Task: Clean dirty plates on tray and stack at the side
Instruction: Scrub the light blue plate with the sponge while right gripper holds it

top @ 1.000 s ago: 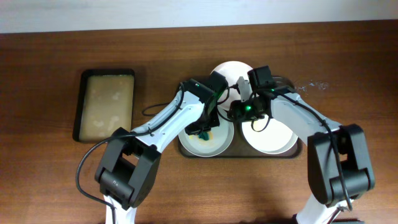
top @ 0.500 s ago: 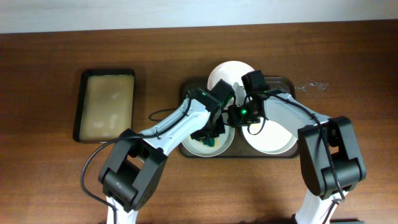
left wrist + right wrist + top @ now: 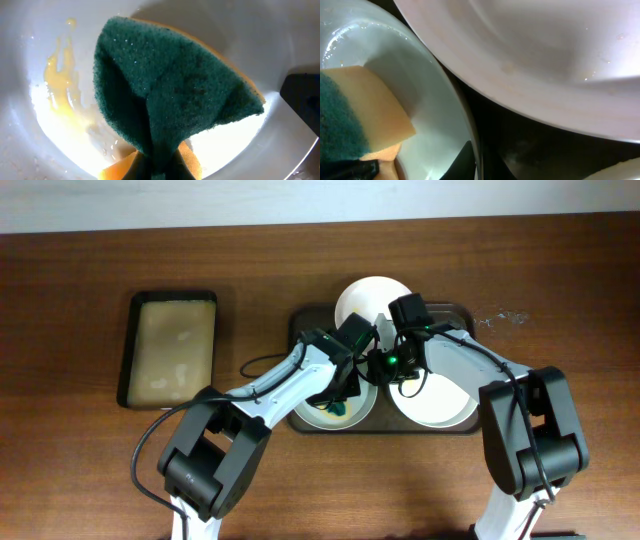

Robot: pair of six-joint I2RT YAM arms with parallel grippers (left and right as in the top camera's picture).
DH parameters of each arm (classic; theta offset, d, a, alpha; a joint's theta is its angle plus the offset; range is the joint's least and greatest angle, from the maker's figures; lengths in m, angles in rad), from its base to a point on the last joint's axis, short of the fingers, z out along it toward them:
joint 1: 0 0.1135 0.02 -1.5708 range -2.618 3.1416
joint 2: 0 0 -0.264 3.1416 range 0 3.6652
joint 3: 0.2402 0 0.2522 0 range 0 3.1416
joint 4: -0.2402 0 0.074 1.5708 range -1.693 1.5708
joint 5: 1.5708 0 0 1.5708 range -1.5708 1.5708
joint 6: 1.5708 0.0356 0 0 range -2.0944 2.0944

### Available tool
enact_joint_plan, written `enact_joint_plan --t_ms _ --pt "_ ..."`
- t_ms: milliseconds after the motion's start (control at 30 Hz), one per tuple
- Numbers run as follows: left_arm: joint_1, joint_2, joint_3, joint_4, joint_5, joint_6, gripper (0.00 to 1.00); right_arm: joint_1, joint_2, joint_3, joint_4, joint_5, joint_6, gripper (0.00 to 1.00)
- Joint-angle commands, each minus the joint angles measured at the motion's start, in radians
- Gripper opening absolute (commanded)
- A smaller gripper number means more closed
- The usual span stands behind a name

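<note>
Three white plates lie on the dark brown tray point(image 3: 300, 320): a back plate point(image 3: 362, 298), a front-left plate point(image 3: 322, 412) and a right plate point(image 3: 440, 398). My left gripper point(image 3: 338, 394) is shut on a green and yellow sponge point(image 3: 175, 90) and presses it into the front-left plate point(image 3: 45, 135), beside a yellow smear point(image 3: 59, 82). My right gripper point(image 3: 380, 368) is shut on the right rim of that same plate point(image 3: 430, 105), with one finger point(image 3: 464, 160) inside the rim. The sponge point(image 3: 355, 115) and the back plate point(image 3: 545, 55) also show in the right wrist view.
A smaller black tray with tan lining point(image 3: 172, 348) lies on the wooden table at the left. Small glinting specks point(image 3: 500, 317) lie to the right of the brown tray. Both arms cross over the middle of the brown tray.
My left gripper has slid the sponge a little to the right and forward inside the front-left plate. My right gripper has shifted slightly back toward me at the plate's rim.
</note>
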Motion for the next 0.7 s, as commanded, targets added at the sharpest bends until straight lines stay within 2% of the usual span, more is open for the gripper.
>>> enact_joint_plan --t_ms 0,167,267,433,567,667 --pt "-0.006 -0.011 -0.021 0.013 -0.026 0.021 0.0 0.008 0.01 0.008 -0.01 0.005 -0.005 0.04" --pt "-0.001 -0.008 -0.097 0.039 -0.225 0.021 0.0 0.008 0.01 0.008 -0.036 0.005 -0.004 0.04" --pt "0.009 -0.008 -0.104 -0.005 -0.416 0.021 0.0 0.008 0.01 0.008 -0.05 0.005 -0.005 0.04" --pt "0.012 -0.013 -0.09 -0.058 -0.609 0.021 0.0 0.008 0.01 0.008 -0.061 0.005 -0.005 0.04" --pt "0.012 -0.042 -0.041 -0.064 -0.586 0.021 0.0 0.008 0.01 0.008 -0.072 0.005 -0.005 0.04" --pt "0.012 -0.092 0.007 -0.043 -0.438 0.021 0.0 0.008 0.01 0.009 -0.079 0.005 -0.005 0.04"
